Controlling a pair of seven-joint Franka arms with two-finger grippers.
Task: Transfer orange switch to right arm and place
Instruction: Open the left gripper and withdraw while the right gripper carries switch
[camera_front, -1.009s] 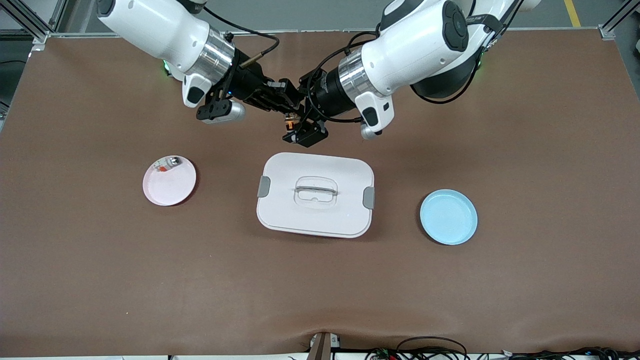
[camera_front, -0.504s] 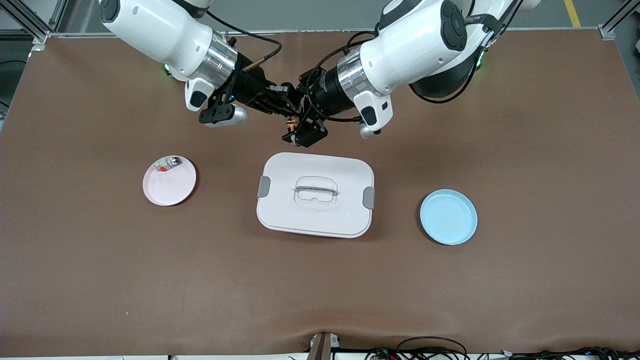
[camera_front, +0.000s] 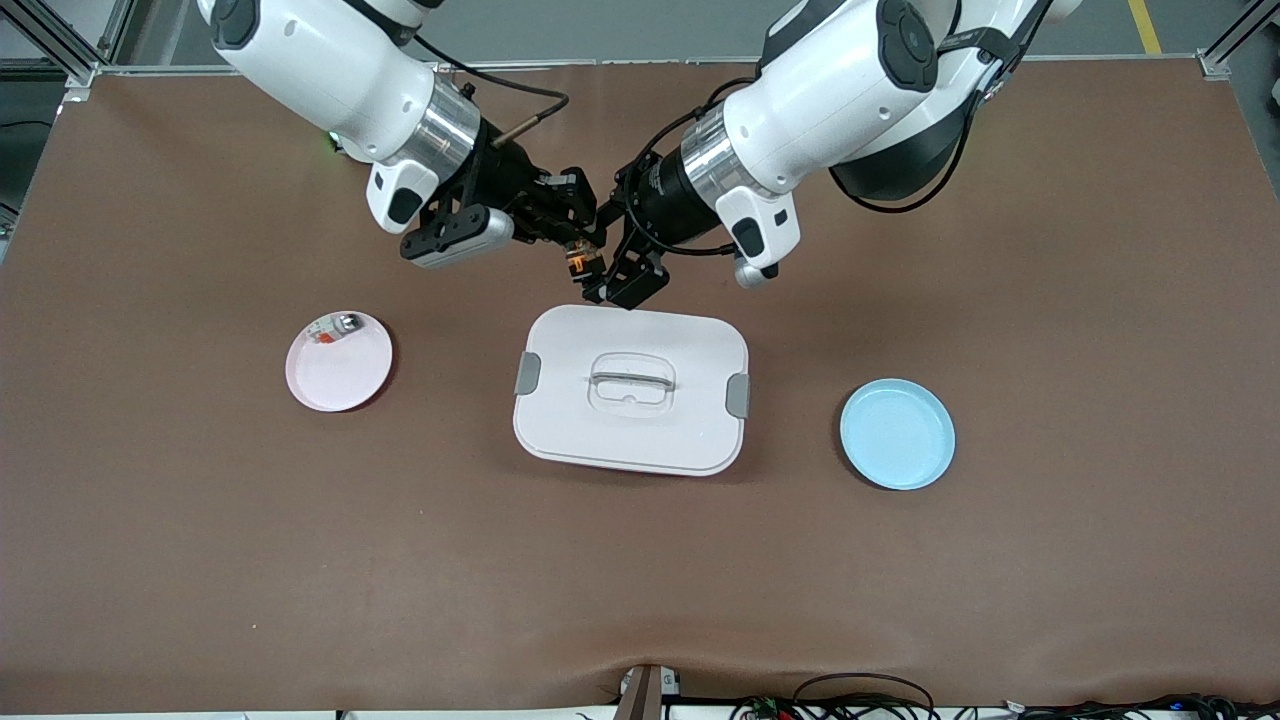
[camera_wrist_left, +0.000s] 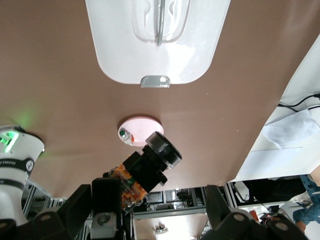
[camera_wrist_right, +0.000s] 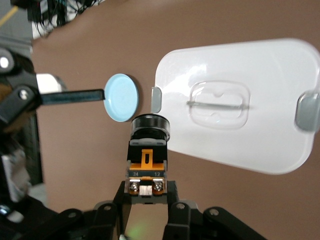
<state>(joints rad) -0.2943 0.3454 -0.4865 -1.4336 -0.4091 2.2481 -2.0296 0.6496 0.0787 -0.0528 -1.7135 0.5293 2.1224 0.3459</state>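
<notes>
The orange switch (camera_front: 578, 258) (camera_wrist_right: 147, 155), a small black push-button with an orange band, hangs over the brown table just above the back edge of the white lidded box (camera_front: 630, 440). My right gripper (camera_front: 570, 245) (camera_wrist_right: 146, 192) is shut on its terminal end. My left gripper (camera_front: 622, 280) (camera_wrist_left: 162, 210) stands open right beside it, jaws wide, with the switch (camera_wrist_left: 131, 181) close to one finger (camera_wrist_left: 106, 197) and nothing gripped.
A pink plate (camera_front: 340, 380) (camera_wrist_left: 145, 127) toward the right arm's end carries a small whitish-silver part (camera_front: 335, 327). A blue plate (camera_front: 897, 440) (camera_wrist_right: 121, 97) lies toward the left arm's end. The white box (camera_wrist_left: 157, 55) (camera_wrist_right: 235, 145) sits between them.
Both hands have dropped a little toward the white box. The left gripper has drawn slightly away from the switch, which stays in the right gripper.
</notes>
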